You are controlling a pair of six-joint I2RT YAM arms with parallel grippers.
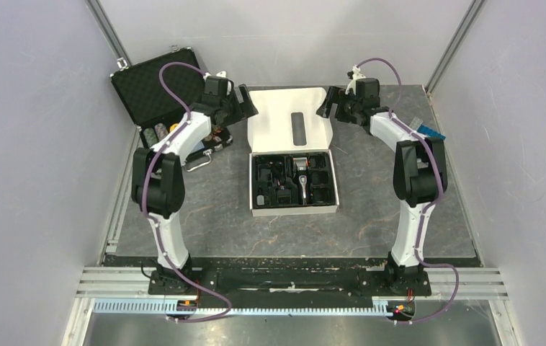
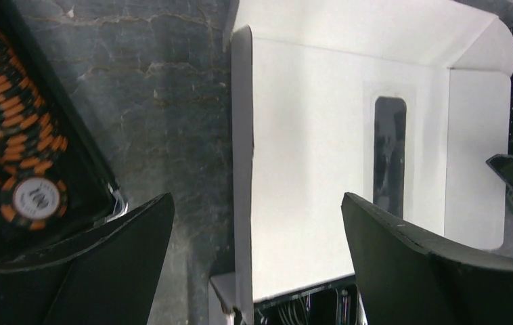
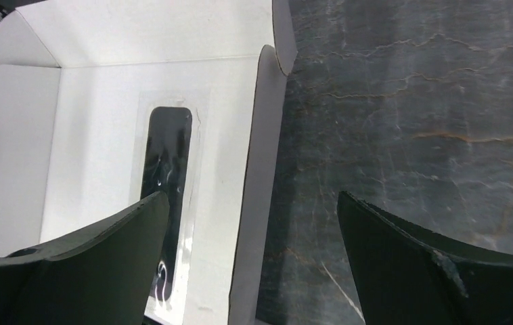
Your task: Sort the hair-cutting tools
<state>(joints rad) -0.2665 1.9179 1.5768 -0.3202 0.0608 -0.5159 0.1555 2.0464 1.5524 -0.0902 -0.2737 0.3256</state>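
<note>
Left jaws and right jaws stand wide open, flanking the lid (image 1: 277, 115). Clipper (image 1: 302, 180) lies in the box (image 1: 295, 210), long axis near-to-far, silver end toward the lid.

You see a white box (image 1: 274, 119); the clipper (image 1: 302, 180) inside it is black and silver. Left of the box, chips (image 2: 10, 108) striped orange and black; right of it, an object (image 1: 431, 134) that looks blue. The table (image 1: 371, 216) is dark grey, pale-veined.

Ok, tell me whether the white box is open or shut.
Open: its lid lies folded back, and the clipper shows inside.
</note>
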